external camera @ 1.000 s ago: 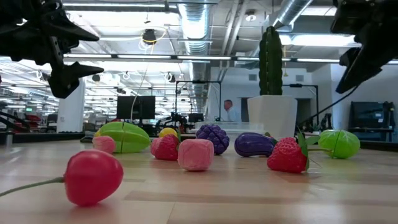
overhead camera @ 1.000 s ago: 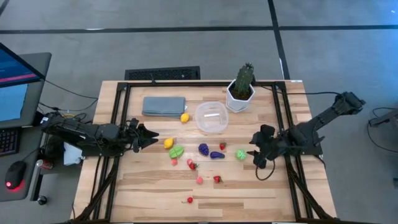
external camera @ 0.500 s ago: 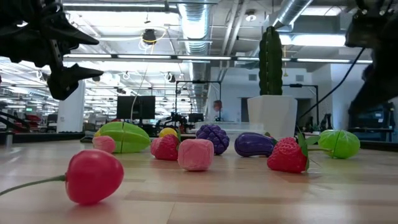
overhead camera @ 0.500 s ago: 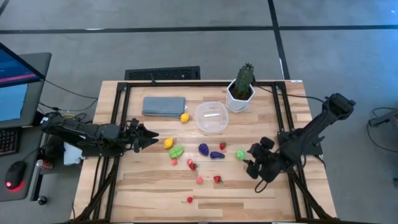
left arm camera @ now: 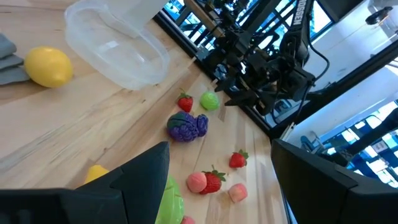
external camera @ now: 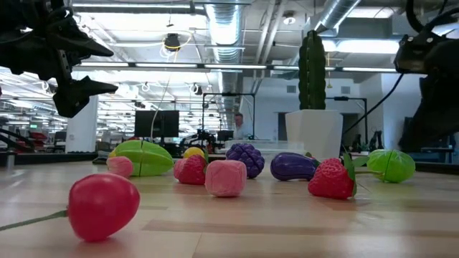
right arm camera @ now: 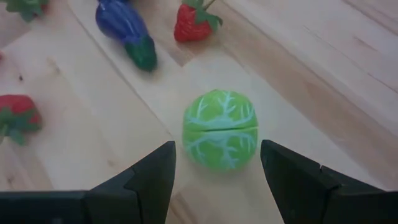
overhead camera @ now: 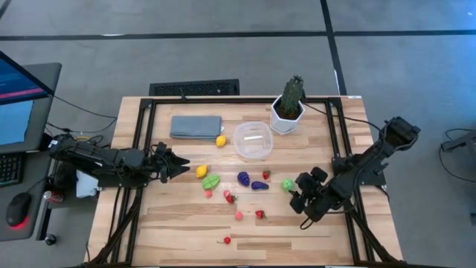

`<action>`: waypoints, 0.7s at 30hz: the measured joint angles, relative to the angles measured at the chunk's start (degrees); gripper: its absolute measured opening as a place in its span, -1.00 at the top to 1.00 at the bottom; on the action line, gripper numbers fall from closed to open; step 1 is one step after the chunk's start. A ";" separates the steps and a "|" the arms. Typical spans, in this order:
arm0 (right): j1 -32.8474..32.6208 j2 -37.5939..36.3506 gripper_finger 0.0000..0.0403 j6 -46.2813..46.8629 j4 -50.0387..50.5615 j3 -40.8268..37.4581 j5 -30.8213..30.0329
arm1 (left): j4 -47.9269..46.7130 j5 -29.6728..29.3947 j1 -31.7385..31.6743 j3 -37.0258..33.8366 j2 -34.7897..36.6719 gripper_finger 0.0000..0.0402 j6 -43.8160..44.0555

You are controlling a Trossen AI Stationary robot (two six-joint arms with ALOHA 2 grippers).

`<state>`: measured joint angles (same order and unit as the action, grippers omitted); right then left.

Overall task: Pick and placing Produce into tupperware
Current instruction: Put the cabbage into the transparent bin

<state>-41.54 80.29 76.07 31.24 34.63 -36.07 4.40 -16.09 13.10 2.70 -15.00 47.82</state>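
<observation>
Cabbage (right arm camera: 220,130) bright green, pale veins; eggplant (right arm camera: 126,34) purple, green cap; strawberry (right arm camera: 194,21) red; lemon (left arm camera: 47,66) yellow; tupperware (left arm camera: 118,45) was clear whitish

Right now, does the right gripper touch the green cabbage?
Apart. The right wrist view shows right gripper open, bare wood between each finger and green cabbage.
</observation>
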 joint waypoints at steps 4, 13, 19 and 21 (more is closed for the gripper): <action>1.00 0.00 -0.29 -0.72 -1.09 0.00 0.34 | -0.59 0.00 0.00 0.00 -0.01 -0.36 0.01; 5.80 -0.01 -0.29 -10.53 -6.82 0.02 7.90 | -1.44 -0.66 0.00 0.00 0.00 -0.36 0.45; 8.06 -0.04 -0.29 -10.60 -6.07 0.02 7.78 | -1.65 -0.88 0.00 0.00 0.00 -0.36 0.85; 8.46 -0.04 -0.30 -10.61 -6.19 0.02 7.88 | -2.06 -0.88 -0.02 0.00 0.00 -0.36 1.04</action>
<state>-33.08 80.25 65.47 25.06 34.65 -28.19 2.35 -16.97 13.08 2.70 -15.00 48.87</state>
